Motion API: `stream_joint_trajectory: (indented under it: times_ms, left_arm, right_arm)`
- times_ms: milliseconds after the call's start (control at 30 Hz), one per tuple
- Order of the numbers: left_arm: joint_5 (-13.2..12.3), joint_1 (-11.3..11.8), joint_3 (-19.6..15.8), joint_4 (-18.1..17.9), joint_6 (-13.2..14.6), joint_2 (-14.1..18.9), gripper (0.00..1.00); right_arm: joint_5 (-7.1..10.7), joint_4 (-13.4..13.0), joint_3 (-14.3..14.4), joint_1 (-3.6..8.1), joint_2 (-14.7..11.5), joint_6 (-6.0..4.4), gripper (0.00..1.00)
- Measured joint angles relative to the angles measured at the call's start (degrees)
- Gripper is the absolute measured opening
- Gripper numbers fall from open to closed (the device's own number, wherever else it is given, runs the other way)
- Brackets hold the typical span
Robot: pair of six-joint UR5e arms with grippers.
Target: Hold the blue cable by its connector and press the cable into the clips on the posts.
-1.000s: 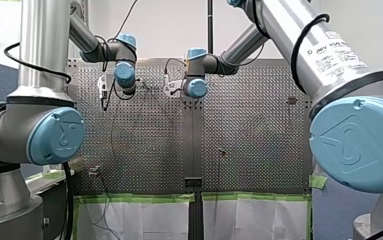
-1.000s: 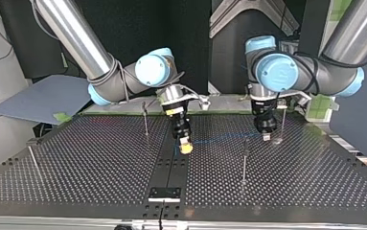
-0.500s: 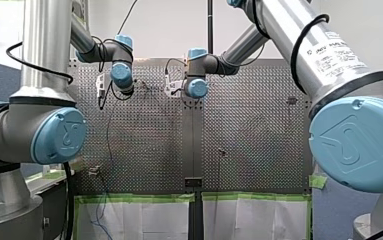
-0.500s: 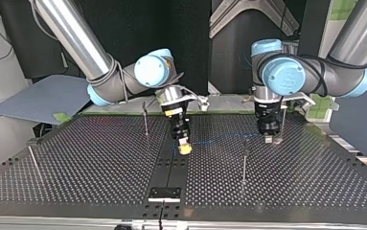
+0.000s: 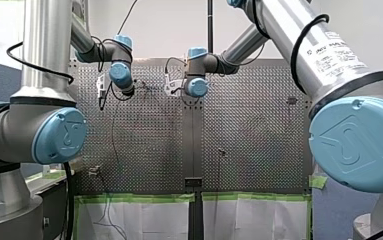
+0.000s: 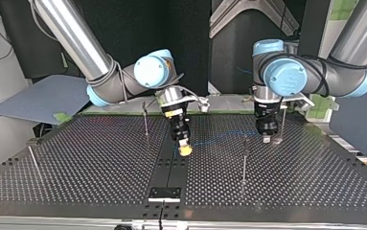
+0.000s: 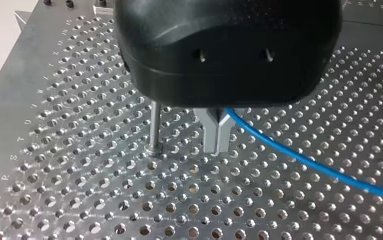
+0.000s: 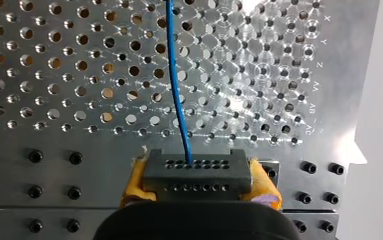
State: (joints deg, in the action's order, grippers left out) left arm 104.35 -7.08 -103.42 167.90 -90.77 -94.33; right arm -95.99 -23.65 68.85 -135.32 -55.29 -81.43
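The perforated desk (image 6: 99, 163) carries thin posts. One post (image 7: 154, 127) stands just beside my left jaws, which are pressed together on the blue cable (image 8: 175, 90). My right jaws pinch its connector (image 8: 197, 175) between yellow pads, near the desk's middle. Judged best: hold the cable taut and press it squarely down into the clip.

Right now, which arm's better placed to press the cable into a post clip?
Left. My left gripper pinches the blue cable right beside a post, so a short move should probably seat it. My right gripper holds the connector; better kept as the anchor.
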Motion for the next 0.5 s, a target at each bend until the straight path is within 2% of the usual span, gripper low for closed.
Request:
stream_joint_trajectory:
  times_ms: [300,500]
  left_arm:
    - [-0.33,0.23,0.0,0.42,-0.64,0.0,0.0]
    - [-1.51,-0.15,0.0,0.73,-0.43,0.0,0.0]
  right_arm:
    - [0.01,0.0,-0.32,0.11,0.02,0.11,0.0]
    - [0.01,0.0,-0.45,0.17,0.02,0.12,0.0]
